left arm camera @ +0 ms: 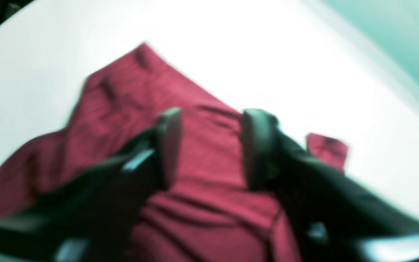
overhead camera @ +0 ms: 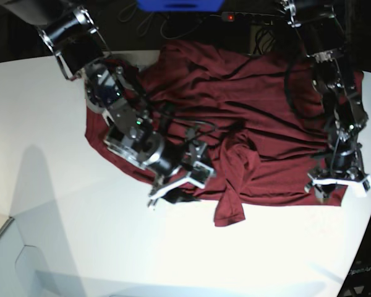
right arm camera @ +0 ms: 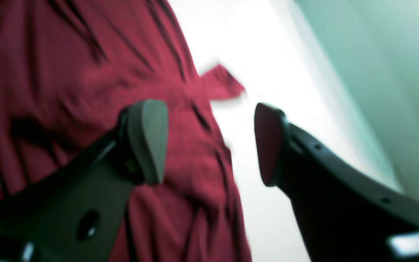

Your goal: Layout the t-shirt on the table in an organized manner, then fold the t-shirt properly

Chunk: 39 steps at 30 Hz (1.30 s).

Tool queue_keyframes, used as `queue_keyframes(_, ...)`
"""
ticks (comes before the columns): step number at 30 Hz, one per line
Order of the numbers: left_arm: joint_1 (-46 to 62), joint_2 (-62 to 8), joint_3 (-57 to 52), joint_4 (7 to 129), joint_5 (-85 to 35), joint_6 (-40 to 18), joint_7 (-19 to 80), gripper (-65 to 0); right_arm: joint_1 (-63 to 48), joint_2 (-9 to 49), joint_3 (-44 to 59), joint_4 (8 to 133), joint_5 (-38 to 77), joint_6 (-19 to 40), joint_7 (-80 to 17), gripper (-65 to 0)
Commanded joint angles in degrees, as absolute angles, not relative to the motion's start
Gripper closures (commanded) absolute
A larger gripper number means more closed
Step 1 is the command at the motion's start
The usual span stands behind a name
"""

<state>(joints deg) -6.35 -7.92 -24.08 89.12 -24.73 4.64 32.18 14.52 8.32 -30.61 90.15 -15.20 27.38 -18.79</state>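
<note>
The dark maroon t-shirt (overhead camera: 260, 105) lies spread and wrinkled across the far half of the white table (overhead camera: 62, 204). A loose flap (overhead camera: 235, 179) is bunched near the shirt's front middle edge. My right gripper (overhead camera: 184, 182) hovers at the shirt's front-left edge. In the right wrist view the right gripper (right arm camera: 209, 143) stands open, one finger over the t-shirt (right arm camera: 49, 91) and the other over bare table (right arm camera: 260, 54). My left gripper (overhead camera: 338, 185) is at the shirt's front-right corner. In the left wrist view it (left arm camera: 213, 149) is open above the t-shirt (left arm camera: 129, 94), with nothing pinched.
A power strip (overhead camera: 235, 17) with a red light, cables and a blue object (overhead camera: 179, 5) sit beyond the table's far edge. The curved table edge (overhead camera: 358, 260) runs close to the left arm. White tabletop stretches in front of the shirt.
</note>
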Motion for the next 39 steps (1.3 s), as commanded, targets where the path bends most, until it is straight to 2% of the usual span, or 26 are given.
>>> queue_keyframes(1, -8.92, -7.08, -22.64, 89.36, -24.22, 4.26, 31.25, -35.0, 14.46, 8.92, -28.53, 91.82, -15.08, 26.77, -17.80, -37.8)
queue_keyframes(3, -11.91, -5.85, -20.00, 86.73, -21.49, 4.26, 31.25, -38.4, 11.56, 9.45, -25.01, 92.62, -15.08, 26.77, -17.80, -37.8)
queue_keyframes(7, -18.15, -2.59, -14.99, 78.73, -17.27, 4.18, 29.67, -38.4, 5.85, 10.07, -19.65, 94.81, -15.08, 26.77, -17.80, -37.8)
queue_keyframes(13, -26.77, 1.54, -13.58, 58.15, -12.18, 4.26, 17.63, -38.4, -2.68, 9.98, -14.73, 98.15, -15.08, 26.77, -17.80, -37.8)
queue_keyframes(19, -33.10, 1.71, -8.66, 41.01, -10.59, 4.00, 9.54, -38.4, -7.16, 9.89, -12.00, 98.68, -14.99, 26.77, -17.80, -37.7)
queue_keyframes(23, -34.24, 1.54, -4.53, 36.70, -10.59, 4.18, 5.93, -38.4, -8.40, 10.07, -11.82, 98.68, -14.99, 26.77, -17.80, -37.7)
queue_keyframes(30, -33.98, 1.54, -0.57, 35.12, -10.15, 4.18, 5.76, -38.4, -9.27, 10.15, -11.82, 99.03, -14.99, 26.77, -17.80, -37.7)
queue_keyframes(34, -34.33, 1.27, 1.80, 29.67, -10.15, 4.00, 5.76, -38.1, -9.36, 10.15, -11.82, 99.12, -14.99, 26.77, -17.80, -37.7)
queue_keyframes(36, -35.12, 1.27, 3.03, 27.47, -10.15, 4.00, 5.67, -33.9, -9.89, 10.15, -11.82, 99.12, -14.99, 26.77, -17.80, -37.7)
queue_keyframes(39, -35.30, 1.27, 3.82, 26.51, -10.15, 3.91, 5.67, -23.7, -10.24, 10.15, -11.82, 99.12, -14.99, 26.77, -17.80, -37.7)
